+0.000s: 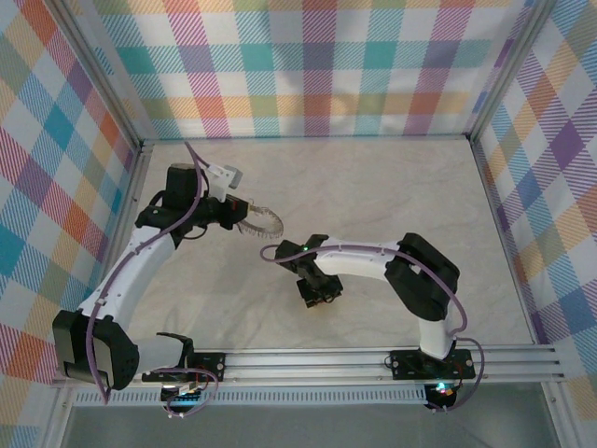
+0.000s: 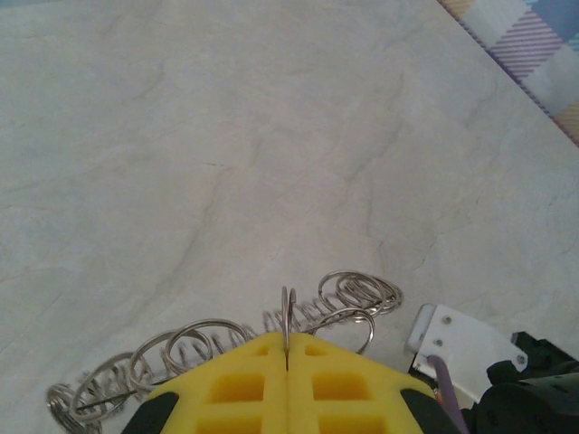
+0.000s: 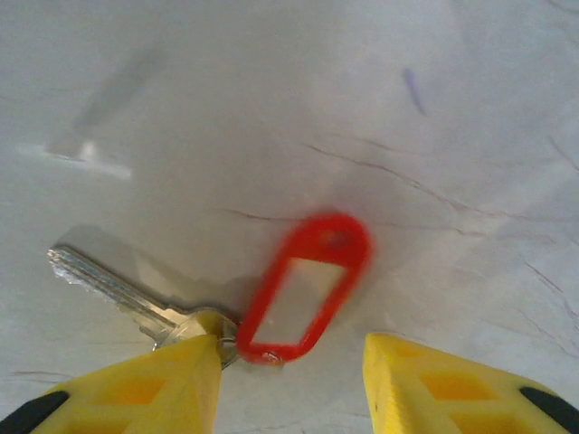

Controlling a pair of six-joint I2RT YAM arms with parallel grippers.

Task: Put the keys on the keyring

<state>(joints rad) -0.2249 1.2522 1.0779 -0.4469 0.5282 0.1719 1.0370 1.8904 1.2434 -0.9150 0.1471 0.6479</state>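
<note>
Looks like a robot lab cell. Closed on three sides by checked panels (image 1: 317, 65), around a pale marble-look table (image 1: 392, 187). Fitted at the near edge with an aluminium rail (image 1: 317, 359) carrying the left arm (image 1: 140, 261) and the right arm (image 1: 359, 261).

We see a pale cream surface (image 1: 373, 187) with faint marble-like veins, closed in by checked walls (image 1: 317, 65) at the back and sides and by a metal rail (image 1: 308, 359) along its near edge. One small silvery key (image 3: 113, 285) lies flat on it, its blade pointing left in the right wrist view, with an oval red tag (image 3: 330, 240) with a pale window just beside its head. A short bluish mark (image 3: 412, 90) shows on the bare surface beyond them.
</note>
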